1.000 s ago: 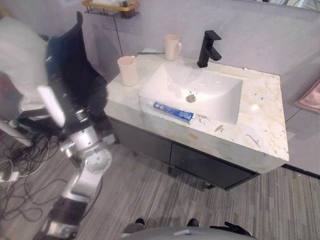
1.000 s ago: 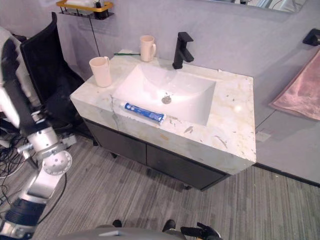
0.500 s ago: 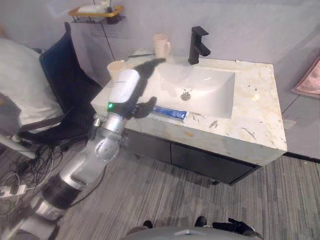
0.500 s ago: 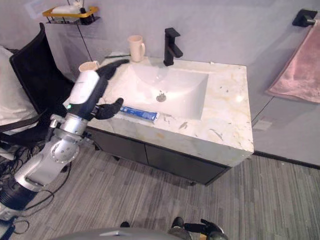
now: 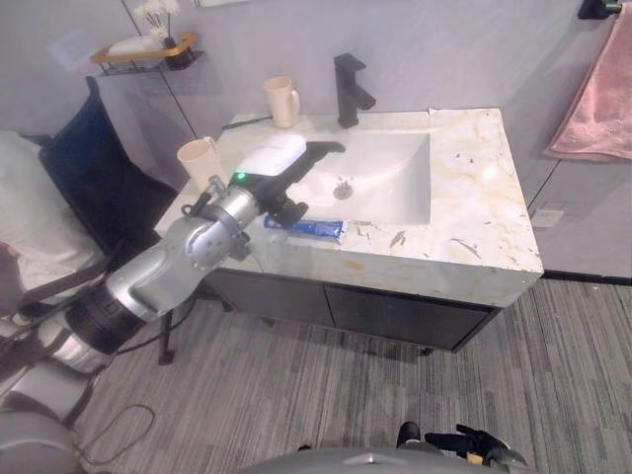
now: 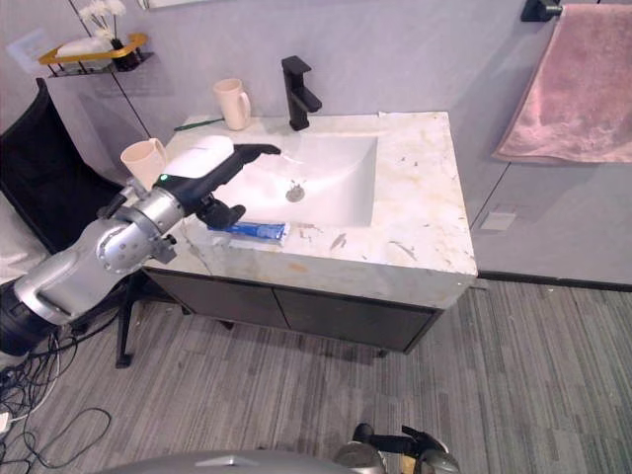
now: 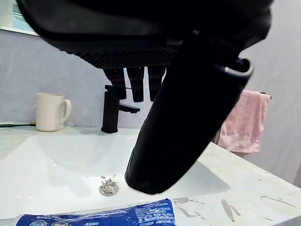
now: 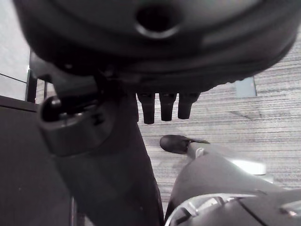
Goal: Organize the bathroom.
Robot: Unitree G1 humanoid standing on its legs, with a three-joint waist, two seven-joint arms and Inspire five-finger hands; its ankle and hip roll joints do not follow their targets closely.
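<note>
A blue toothpaste tube [image 5: 308, 227] lies on the marble counter's [image 5: 474, 212] front strip, just before the white sink [image 5: 380, 173]. My left hand [image 5: 292, 170] hovers open right above the tube, fingers straight out over the basin and thumb [image 7: 188, 108] hanging over the tube [image 7: 99, 218], apart from it. One pink cup [image 5: 200, 162] stands at the counter's left corner, another cup [image 5: 282, 101] at the back beside a green toothbrush [image 5: 247, 121]. My right hand [image 8: 161, 106] hangs low over the floor, fingers straight, holding nothing.
A black faucet [image 5: 352, 91] stands behind the basin. A yellow wall shelf [image 5: 138, 49] with toiletries hangs at far left, a pink towel [image 5: 598, 94] at the right. A black chair [image 5: 94, 178] stands left of the vanity. The counter's right half is bare.
The camera has shifted. My left arm swung down from beside the body to the counter, and its hand now sits over the toothpaste tube.
</note>
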